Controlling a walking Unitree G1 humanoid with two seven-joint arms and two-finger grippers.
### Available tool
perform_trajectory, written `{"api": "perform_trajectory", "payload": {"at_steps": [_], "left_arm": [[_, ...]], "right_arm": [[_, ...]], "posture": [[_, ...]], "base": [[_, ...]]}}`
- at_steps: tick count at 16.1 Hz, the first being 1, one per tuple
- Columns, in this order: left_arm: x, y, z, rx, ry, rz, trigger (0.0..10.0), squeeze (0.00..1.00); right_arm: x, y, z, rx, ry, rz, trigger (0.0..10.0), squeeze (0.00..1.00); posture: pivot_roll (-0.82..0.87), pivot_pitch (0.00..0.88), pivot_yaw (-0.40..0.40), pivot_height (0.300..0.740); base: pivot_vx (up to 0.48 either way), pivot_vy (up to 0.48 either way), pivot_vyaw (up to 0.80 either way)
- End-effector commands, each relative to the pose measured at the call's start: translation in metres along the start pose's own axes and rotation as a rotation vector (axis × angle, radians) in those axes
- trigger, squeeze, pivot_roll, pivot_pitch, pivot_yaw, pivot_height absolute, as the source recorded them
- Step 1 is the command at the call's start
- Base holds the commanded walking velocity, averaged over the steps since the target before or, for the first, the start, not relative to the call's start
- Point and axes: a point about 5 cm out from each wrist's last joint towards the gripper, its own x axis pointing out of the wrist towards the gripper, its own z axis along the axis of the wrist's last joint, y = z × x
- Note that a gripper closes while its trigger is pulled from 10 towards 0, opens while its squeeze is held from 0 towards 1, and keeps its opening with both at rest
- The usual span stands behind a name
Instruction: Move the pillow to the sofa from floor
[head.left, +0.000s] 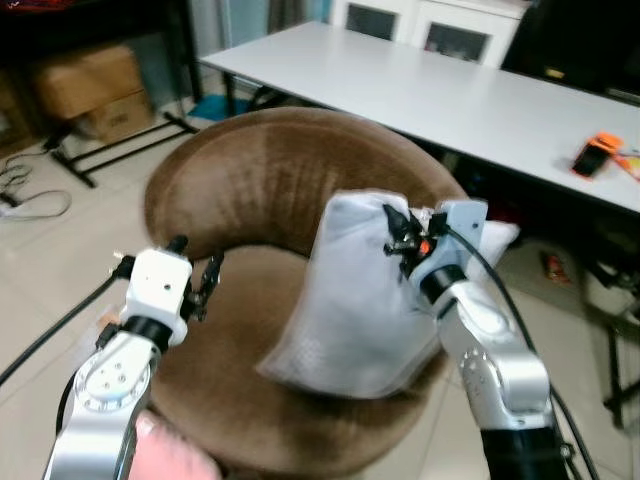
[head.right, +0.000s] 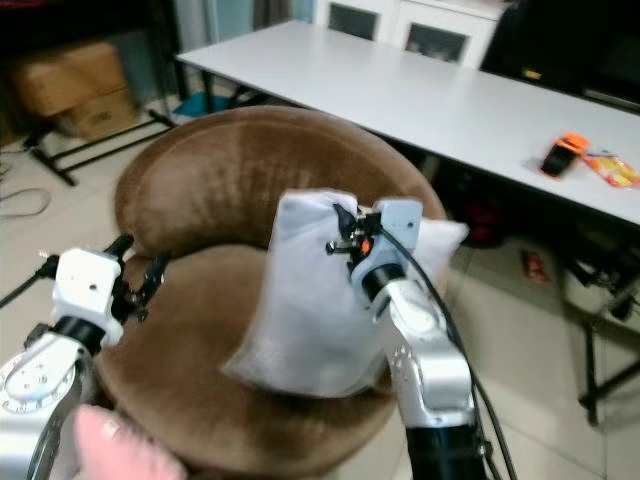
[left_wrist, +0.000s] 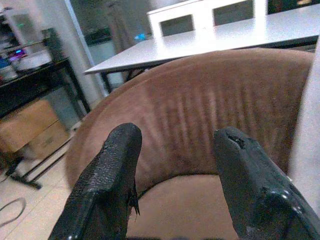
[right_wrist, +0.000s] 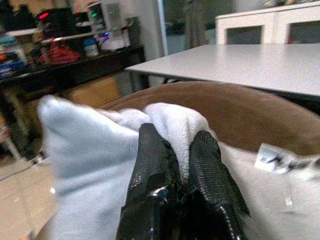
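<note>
A pale grey pillow (head.left: 355, 300) stands tilted on the seat of a round brown sofa chair (head.left: 270, 170), leaning toward its right side. My right gripper (head.left: 400, 232) is shut on the pillow's top edge; in the right wrist view the black fingers (right_wrist: 155, 165) pinch a fold of the fabric (right_wrist: 172, 117). My left gripper (head.left: 200, 275) hovers open over the left part of the seat, apart from the pillow. In the left wrist view its fingers (left_wrist: 115, 170) stand spread before the chair's backrest (left_wrist: 210, 110).
A long white table (head.left: 450, 90) runs behind the chair, with an orange and black object (head.left: 596, 153) on it. Cardboard boxes (head.left: 90, 90) and a black stand (head.left: 110, 155) sit at the back left. Tiled floor (head.left: 50, 250) lies to the left. A pink cushion (head.left: 170, 455) shows at the bottom edge.
</note>
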Motion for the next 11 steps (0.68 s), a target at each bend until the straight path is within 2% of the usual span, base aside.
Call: {"api": "perform_trajectory", "payload": {"at_steps": [1,3,7,9,11], "left_arm": [[0.001,-0.008,0.003,-0.001,-0.016,-0.025,10.0,0.00],[-0.003,-0.013,0.001,-0.007,0.002,-0.086,10.0,0.00],[-0.023,-0.016,-0.006,0.016,0.057,-0.229,10.0,0.00],[-0.029,-0.017,-0.009,0.014,0.082,-0.280,10.0,0.00],[-0.034,-0.019,-0.010,0.011,0.100,-0.318,10.0,0.00]], "right_arm": [[0.000,-0.004,0.017,-0.019,-0.075,0.000,10.0,0.00],[0.004,0.004,0.016,-0.032,-0.032,0.050,10.0,0.00],[0.014,0.033,0.028,-0.071,0.034,0.166,10.0,0.00],[0.025,0.042,0.028,-0.120,0.082,0.152,10.0,0.00],[0.040,0.048,0.028,-0.101,0.097,0.082,10.0,0.00]], "posture": [[0.08,0.000,-0.059,0.740],[0.09,0.000,-0.069,0.740],[0.09,0.000,-0.095,0.740],[0.09,0.000,-0.102,0.740],[0.09,0.000,-0.103,0.740]], "base": [[0.247,0.000,0.00],[0.000,0.000,0.00],[0.000,0.000,0.00],[0.000,0.000,0.00],[0.000,0.000,0.00]]}}
